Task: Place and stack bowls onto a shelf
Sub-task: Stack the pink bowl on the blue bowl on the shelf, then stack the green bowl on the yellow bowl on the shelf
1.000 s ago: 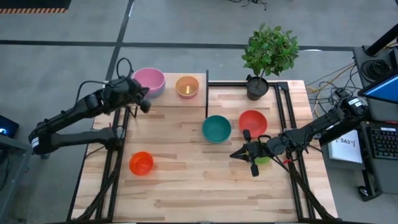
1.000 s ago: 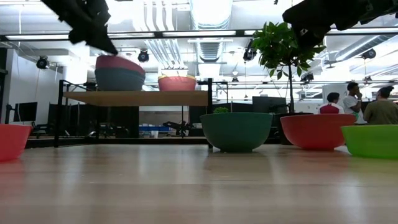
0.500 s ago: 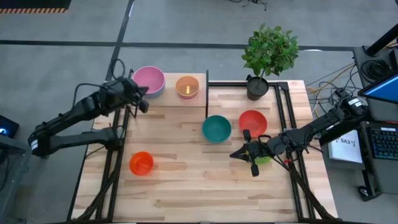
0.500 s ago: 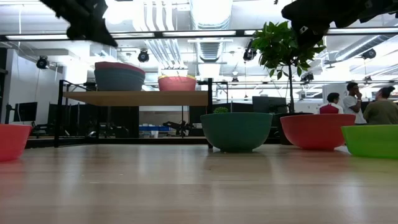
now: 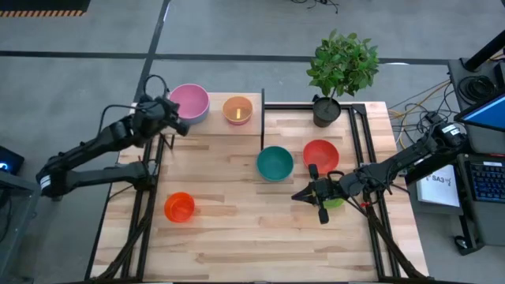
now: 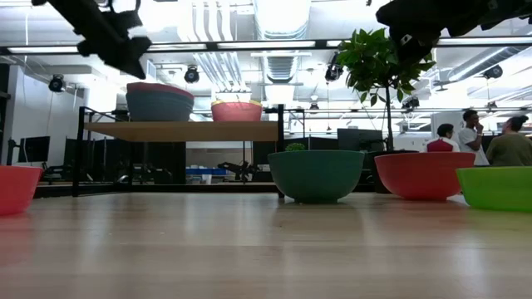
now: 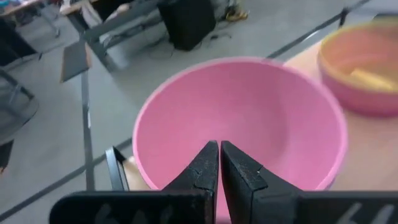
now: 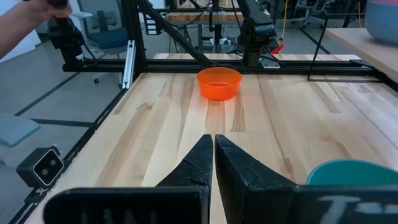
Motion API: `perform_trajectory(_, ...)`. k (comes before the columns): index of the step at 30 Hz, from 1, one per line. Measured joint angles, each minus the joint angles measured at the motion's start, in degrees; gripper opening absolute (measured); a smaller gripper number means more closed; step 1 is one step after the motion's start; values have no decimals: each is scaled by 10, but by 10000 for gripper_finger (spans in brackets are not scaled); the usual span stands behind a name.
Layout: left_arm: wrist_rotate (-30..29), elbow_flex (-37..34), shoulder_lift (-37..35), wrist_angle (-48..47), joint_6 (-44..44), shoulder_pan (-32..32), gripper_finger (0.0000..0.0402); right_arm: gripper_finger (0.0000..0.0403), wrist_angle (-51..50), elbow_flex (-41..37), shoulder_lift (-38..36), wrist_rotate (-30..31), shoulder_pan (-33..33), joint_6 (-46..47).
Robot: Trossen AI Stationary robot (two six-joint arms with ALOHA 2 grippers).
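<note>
On the shelf (image 6: pixel 183 130) at the table's far left corner sit a pink bowl (image 5: pixel 189 101), nested in a blue bowl (image 6: pixel 160 105) that the low view shows beneath it, and beside them a smaller orange bowl (image 5: pixel 237 110) with something yellow inside. Left gripper (image 5: pixel 179 126) hovers just beside the pink bowl's near rim with its fingers (image 7: pixel 202 171) pressed together and empty. Out on the light-wood tabletop (image 5: pixel 237 229), a teal bowl (image 5: pixel 274 162) and a red bowl (image 5: pixel 320 155) stand near each other at mid-table, a green bowl (image 6: pixel 496 188) lies mostly under the right arm, and another orange bowl (image 5: pixel 179 207) stands well apart toward the near left. Right gripper (image 5: pixel 304 195) hangs above the boards just beside the green bowl, fingers closed on nothing. A potted plant (image 5: pixel 341 67) stands at the far edge near the black frame's far right corner. Beyond the table lies grey floor, and the low view shows ceiling pipes, lamps and people (image 6: pixel 474 133) at the far right.
</note>
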Motion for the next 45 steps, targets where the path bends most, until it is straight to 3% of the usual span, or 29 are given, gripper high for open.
perform_trajectory(20,5,-9,1,-26,-85,1,0,9,0,0,0,0,0,4)
perform_trajectory(24,67,9,-8,-21,-75,0,0,9,1,0,0,0,0,10)
perform_trajectory(27,158,14,-19,-11,-76,-1,0,9,17,0,0,5,-1,30)
perform_trajectory(30,258,10,-32,16,-94,-8,0,9,17,0,0,47,-1,63)
perform_trajectory(33,319,-8,-43,54,-120,-28,0,9,17,0,0,68,-2,83)
perform_trajectory(38,327,-43,-56,123,-142,-82,0,9,-29,25,2,92,-8,124)
perform_trajectory(45,328,-77,-63,214,-147,-173,0,9,-155,120,55,90,-31,137)
